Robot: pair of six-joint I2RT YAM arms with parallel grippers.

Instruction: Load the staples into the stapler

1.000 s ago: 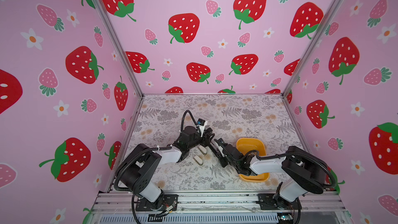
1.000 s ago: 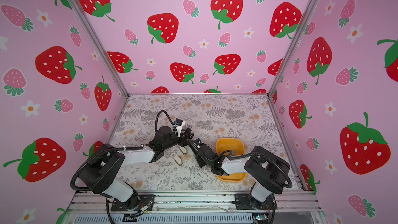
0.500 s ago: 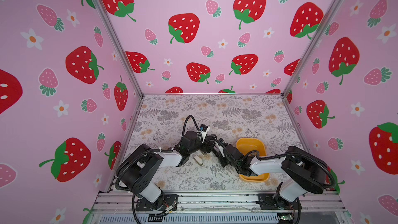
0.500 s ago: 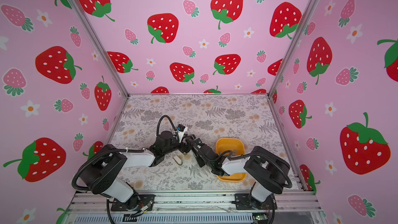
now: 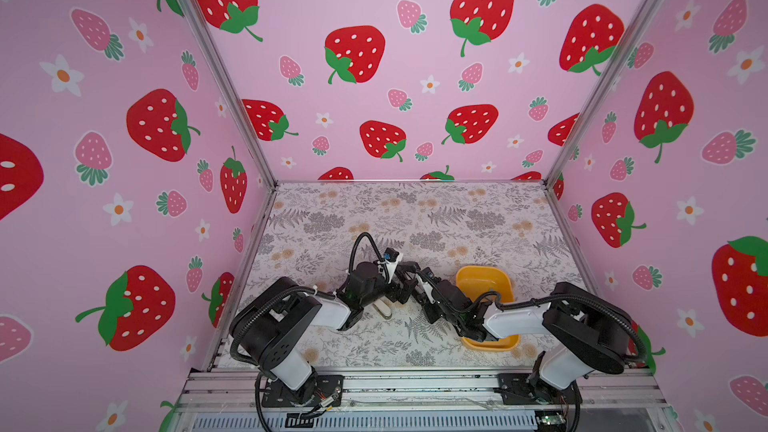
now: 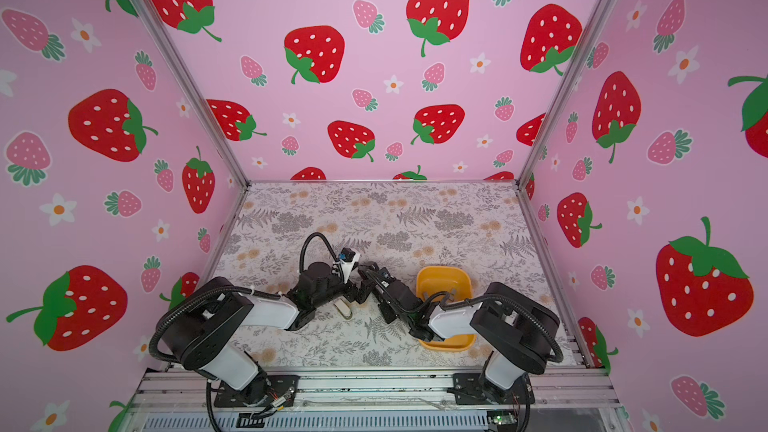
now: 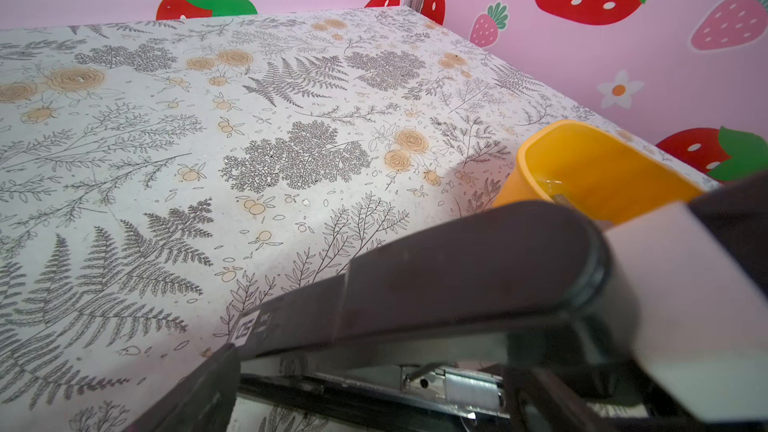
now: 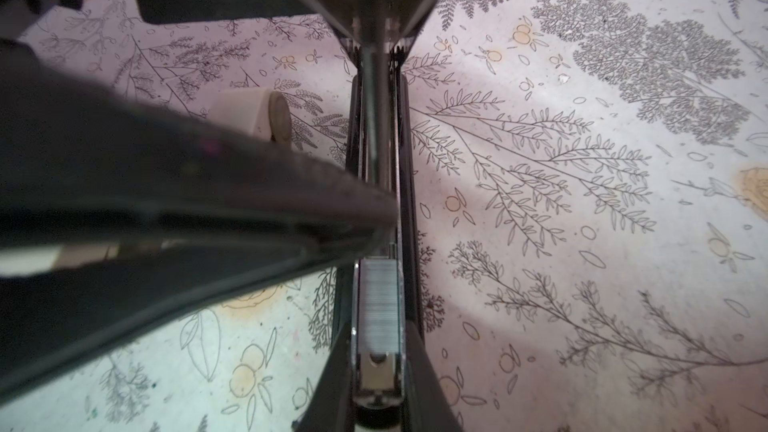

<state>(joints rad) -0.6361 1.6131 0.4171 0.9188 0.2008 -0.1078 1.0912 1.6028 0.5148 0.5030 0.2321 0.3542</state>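
One staple strip (image 8: 380, 305) lies in open stapler (image 8: 376, 184), mid-table. Loading seems done; lid (image 7: 436, 272) not yet closed. Wide-open left gripper (image 5: 401, 289) straddles lid; right gripper (image 8: 376, 41) pinched shut on stapler.

A: What are your arms made of?
B: My left arm (image 5: 328, 313) and right arm (image 5: 515, 320) are glossy black joints with white shells.
A: Cables?
B: Black ribbed hoses (image 5: 266, 304) loop along each; my left hand (image 5: 400, 290) is black too.
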